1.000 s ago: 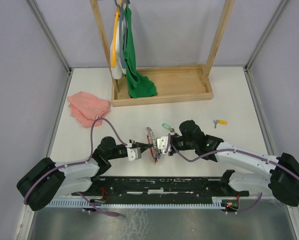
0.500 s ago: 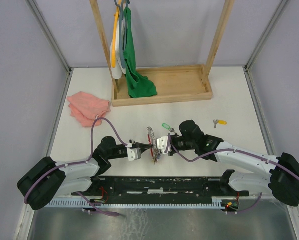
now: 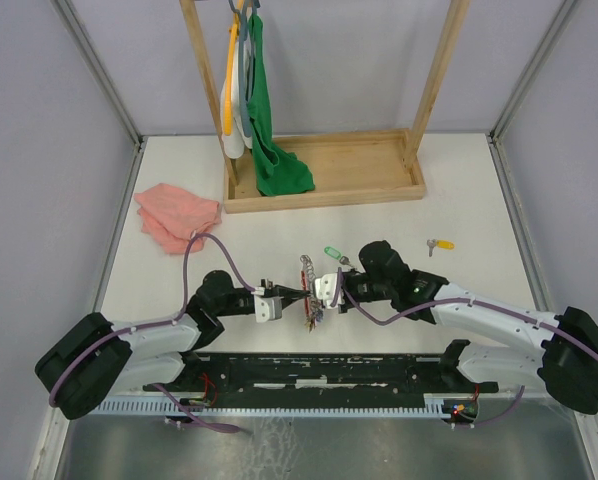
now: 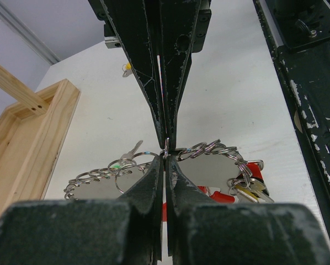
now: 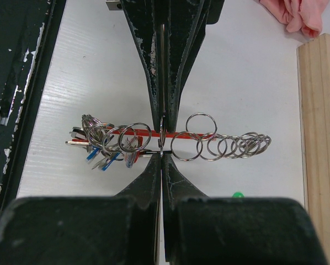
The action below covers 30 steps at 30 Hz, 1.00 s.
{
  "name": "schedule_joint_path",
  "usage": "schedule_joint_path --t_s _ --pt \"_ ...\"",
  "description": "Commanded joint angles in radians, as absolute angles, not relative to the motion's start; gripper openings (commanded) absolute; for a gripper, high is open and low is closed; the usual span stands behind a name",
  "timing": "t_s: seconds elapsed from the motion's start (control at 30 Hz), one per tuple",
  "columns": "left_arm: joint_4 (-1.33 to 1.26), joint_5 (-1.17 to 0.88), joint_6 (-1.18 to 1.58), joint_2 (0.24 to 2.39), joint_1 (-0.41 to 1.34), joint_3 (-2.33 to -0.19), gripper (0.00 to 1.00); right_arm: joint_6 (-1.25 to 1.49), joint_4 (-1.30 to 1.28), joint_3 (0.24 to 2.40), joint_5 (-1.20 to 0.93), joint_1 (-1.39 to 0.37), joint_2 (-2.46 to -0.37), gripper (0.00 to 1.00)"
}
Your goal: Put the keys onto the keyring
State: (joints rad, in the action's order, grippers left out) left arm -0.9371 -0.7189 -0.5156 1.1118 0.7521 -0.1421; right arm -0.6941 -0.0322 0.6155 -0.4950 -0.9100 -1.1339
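With the left claw [image 3: 295, 293] and right claw [image 3: 319, 290] both clamped shut on the keyring [image 3: 305, 268] at the near middle of the surface [image 3: 459, 190], pry its loop apart gently without twisting, because the green-tagged key [image 3: 331, 252] and yellow-tagged key [image 3: 441, 244] lie loose beyond.

**Keyring** [image 3: 306, 288]: a thin loop with a red stretch showing. A row of small silver split rings [image 5: 231, 147] is strung along the far half. A dense bunch of keys [image 5: 99, 148] with red, blue and yellow tags is gathered at the end nearer the arm bases. The loop is pinched at mid-length between the closed tips of the left gripper [image 3: 299, 293] and the right gripper [image 3: 313, 291], which are set nose to nose.

**Green-tagged key** [image 3: 331, 253]: loose and laid flat just beyond the keyring, not threaded on it.

**Yellow-tagged key** [image 3: 441, 244]: loose and laid flat, well apart to the right.
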Motion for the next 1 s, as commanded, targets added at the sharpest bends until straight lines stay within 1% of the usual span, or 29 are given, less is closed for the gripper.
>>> schedule_joint_path --t_s 0.0,0.33,0.97 --pt "-0.980 -0.744 -0.492 1.106 0.753 -0.183 0.03 -0.693 0.037 0.655 -0.527 -0.919 -1.089 0.01" --pt "-0.897 -0.705 -0.499 1.088 0.752 -0.201 0.03 -0.702 0.053 0.636 -0.524 -0.919 -1.059 0.01" --pt "-0.883 -0.669 -0.472 1.093 0.752 -0.213 0.03 -0.732 0.025 0.638 -0.545 -0.926 -1.051 0.01"
